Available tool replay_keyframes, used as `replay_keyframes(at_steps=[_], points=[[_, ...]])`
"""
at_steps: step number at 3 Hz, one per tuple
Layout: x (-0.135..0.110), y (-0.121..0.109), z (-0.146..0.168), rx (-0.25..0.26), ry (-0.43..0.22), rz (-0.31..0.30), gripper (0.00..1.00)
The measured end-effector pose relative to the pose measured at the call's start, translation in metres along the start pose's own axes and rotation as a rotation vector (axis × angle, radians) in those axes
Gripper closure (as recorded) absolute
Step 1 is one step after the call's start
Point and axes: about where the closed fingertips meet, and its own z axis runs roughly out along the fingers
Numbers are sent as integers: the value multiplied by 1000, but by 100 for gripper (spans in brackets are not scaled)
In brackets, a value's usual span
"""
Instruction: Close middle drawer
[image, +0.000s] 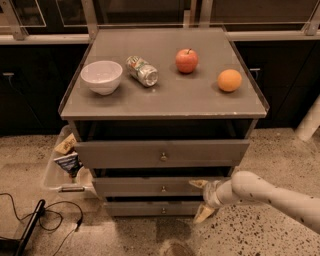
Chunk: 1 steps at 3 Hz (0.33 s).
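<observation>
The gripper (202, 199) is hovering just right of the middle drawer (130, 187), whose front is running left to right and jutting slightly out. Its fingers are standing wide apart, holding nothing.

This looks like a robot test area set up in an office kitchen or break room. Dark cabinets (35, 85) with metal handles line the back wall, and the floor (280, 150) is speckled terrazzo. A grey drawer unit stands alone, its tabletop (165, 95) carrying a white bowl (101, 76), a can (142, 70) on its side, an apple (186, 60) and an orange (229, 80), laid well apart like props. A clear bin (52, 172) of snack packets sits on the floor beside it, near loose black cables (60, 220). A white robot arm's end effector (202, 199), fingers (200, 183) spread, is at the right end of the middle drawer (145, 186).
</observation>
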Motion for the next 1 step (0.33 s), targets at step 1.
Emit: replay_keyframes(at_steps=[1], points=[[0,0,0,0,0,0,0]])
